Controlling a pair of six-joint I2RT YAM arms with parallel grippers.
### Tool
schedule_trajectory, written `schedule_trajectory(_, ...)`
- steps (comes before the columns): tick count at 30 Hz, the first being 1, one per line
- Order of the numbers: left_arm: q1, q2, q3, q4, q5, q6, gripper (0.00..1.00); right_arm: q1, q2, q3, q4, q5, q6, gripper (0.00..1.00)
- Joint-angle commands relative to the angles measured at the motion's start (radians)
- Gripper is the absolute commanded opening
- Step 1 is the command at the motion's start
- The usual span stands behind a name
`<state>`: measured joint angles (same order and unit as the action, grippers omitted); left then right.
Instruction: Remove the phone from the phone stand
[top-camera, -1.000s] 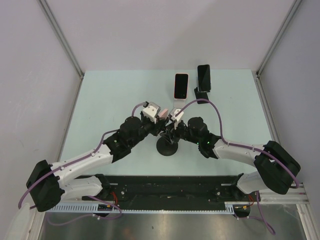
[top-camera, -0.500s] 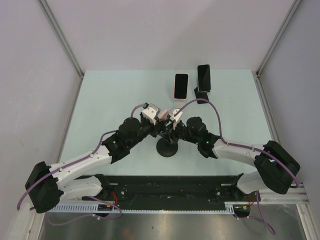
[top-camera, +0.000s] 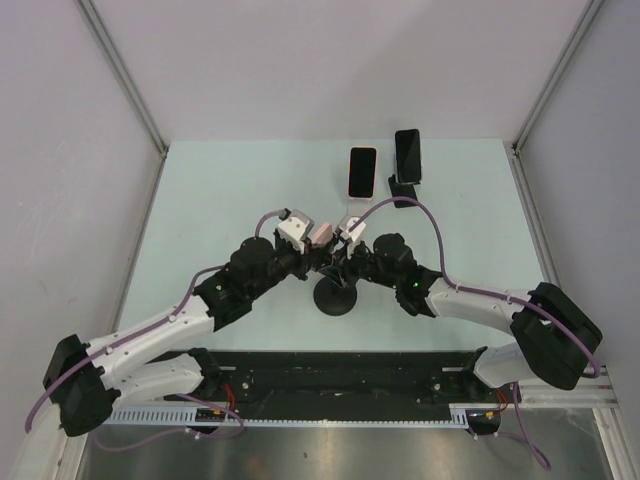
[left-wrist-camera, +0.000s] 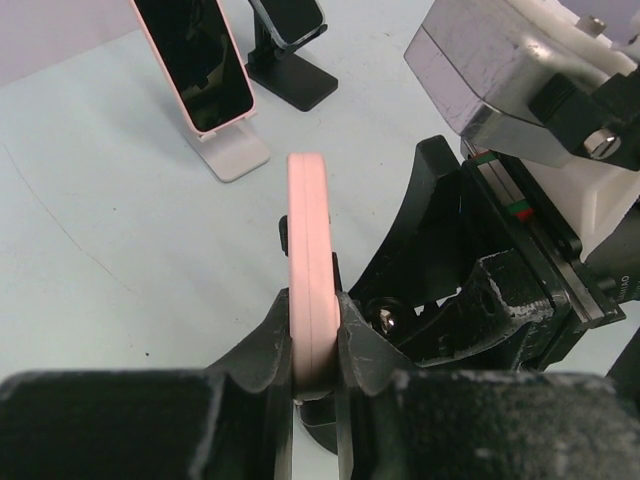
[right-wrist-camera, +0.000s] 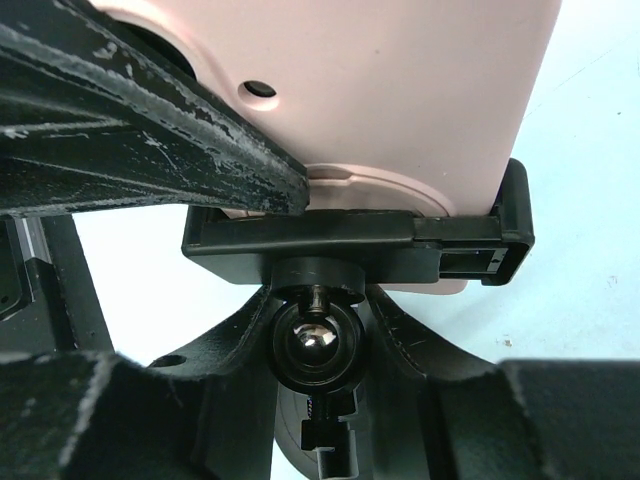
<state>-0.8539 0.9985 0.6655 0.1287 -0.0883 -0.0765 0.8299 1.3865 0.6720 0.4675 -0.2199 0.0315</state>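
Phone (left-wrist-camera: 310, 250) sat edge-on between my left fingers (left-wrist-camera: 255, 355), which were clamped tight on its pink sides. Its lower end was seated in the black clamp of the stand (right-wrist-camera: 350, 240), mid-tabletop (top-camera: 220, 200). My right fingers (right-wrist-camera: 235, 350) were closed round the stand's ball joint (right-wrist-camera: 313, 340) just under the clamp, touching it on both sides. From the top camera I saw both arms meeting over the stand's round base (top-camera: 335, 298). Well behind, near the far edge: second pink phone (top-camera: 361, 172) on a white holder (left-wrist-camera: 230, 155), dark phone (top-camera: 407, 155) on a black holder (left-wrist-camera: 295, 85), just beside each other.
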Motion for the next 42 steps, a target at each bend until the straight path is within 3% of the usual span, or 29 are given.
schedule_trajectory(1,-0.008,-0.064,-0.015,-0.121,0.102,-0.074,0.00,-0.092,-0.018,0.008,-0.015,0.212,0.039,0.00)
schedule_trajectory(16,0.012,-0.026,0.074,-0.213,-0.296,-0.157,0.00,-0.018,-0.024,-0.002,-0.043,0.275,-0.028,0.00)
schedule_trajectory(42,0.013,0.043,0.184,-0.368,-0.603,-0.184,0.00,0.008,-0.035,-0.008,-0.047,0.289,-0.054,0.00)
